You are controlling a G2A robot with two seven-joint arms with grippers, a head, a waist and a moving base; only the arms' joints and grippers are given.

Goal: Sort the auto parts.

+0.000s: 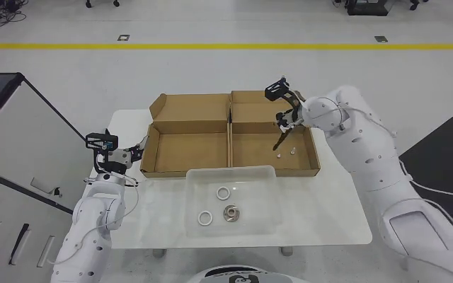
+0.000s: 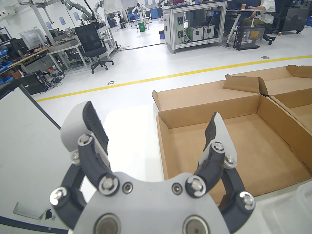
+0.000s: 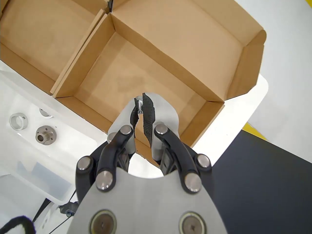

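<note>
Top view. Found the right hand [image 1: 277,146] hanging over the right box [image 1: 304,159], tips turned down into it. Noted two small pale bits [image 1: 291,149] on the box floor just under and beside those tips; could not tell what sort of parts. Placed the clear tray [image 1: 258,205] well apart from that hand, back toward the robot, with two rings [image 1: 223,192] and a flanged hub [image 1: 231,212] lying in it unsorted. Found the left hand [image 1: 139,151] apart from every part, just outside the left box [image 1: 191,152], above the tabletop [image 1: 340,212].

Left wrist view. Saw the left hand released, fingers spread wide with nothing between them, and the left box ahead of it to the right.

Right wrist view. Saw the right hand clenched on a small screw [image 3: 139,105], pinched at the very tips, with the floor of the right box directly beyond.

Judged the step as the drop-off of the screw into the right box. Reckoned the next move to call for a short descent and a gentle release, to keep the screw from bouncing out. After that, probably a trip back to the tray for the rings and hub.
</note>
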